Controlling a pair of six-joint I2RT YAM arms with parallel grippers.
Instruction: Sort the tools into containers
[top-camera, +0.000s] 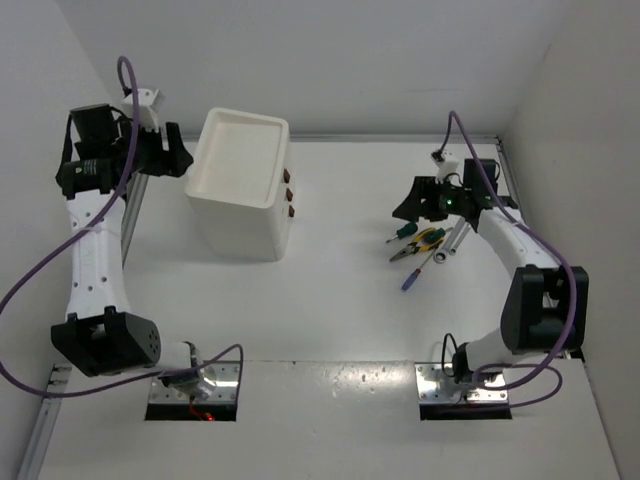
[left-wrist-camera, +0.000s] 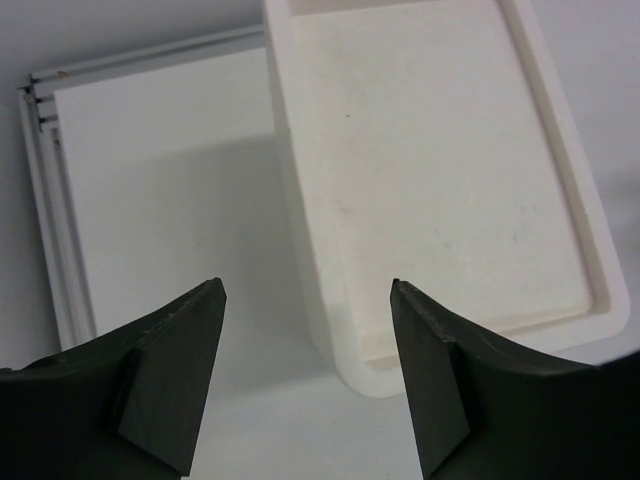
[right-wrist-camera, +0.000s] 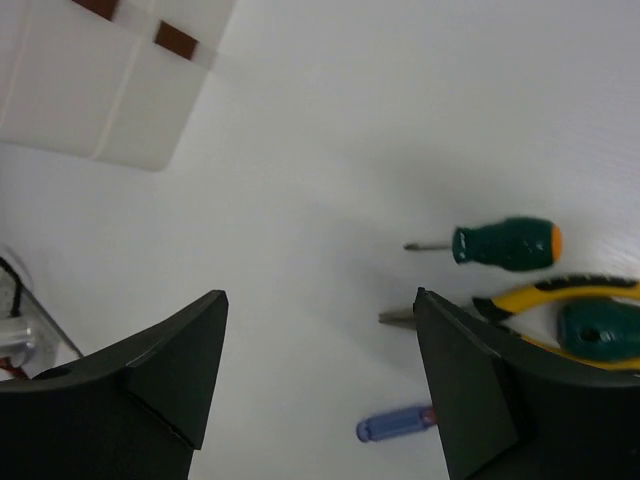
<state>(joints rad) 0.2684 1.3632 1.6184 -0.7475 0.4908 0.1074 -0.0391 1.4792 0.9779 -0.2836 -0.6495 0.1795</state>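
The white drawer unit (top-camera: 240, 190) stands at the back left, its recessed tray top empty and its three brown knobs (top-camera: 290, 195) facing right. It also shows in the left wrist view (left-wrist-camera: 440, 170) and the right wrist view (right-wrist-camera: 100, 90). My left gripper (top-camera: 178, 158) (left-wrist-camera: 306, 290) is open and empty, hovering by the unit's left edge. The tools lie at the right: green-handled screwdriver (top-camera: 403, 231) (right-wrist-camera: 505, 245), yellow-handled pliers (top-camera: 425, 241) (right-wrist-camera: 560, 295), blue-handled screwdriver (top-camera: 411, 281) (right-wrist-camera: 395, 424), and silver wrenches (top-camera: 457, 238). My right gripper (top-camera: 405, 205) (right-wrist-camera: 320, 295) is open and empty above the table, just behind them.
An aluminium rail (top-camera: 130, 215) runs along the table's left edge, also seen in the left wrist view (left-wrist-camera: 45, 210). White walls close the back and both sides. Purple cables (top-camera: 500, 215) loop off both arms. Metal base plates (top-camera: 462, 385) sit at the near edge.
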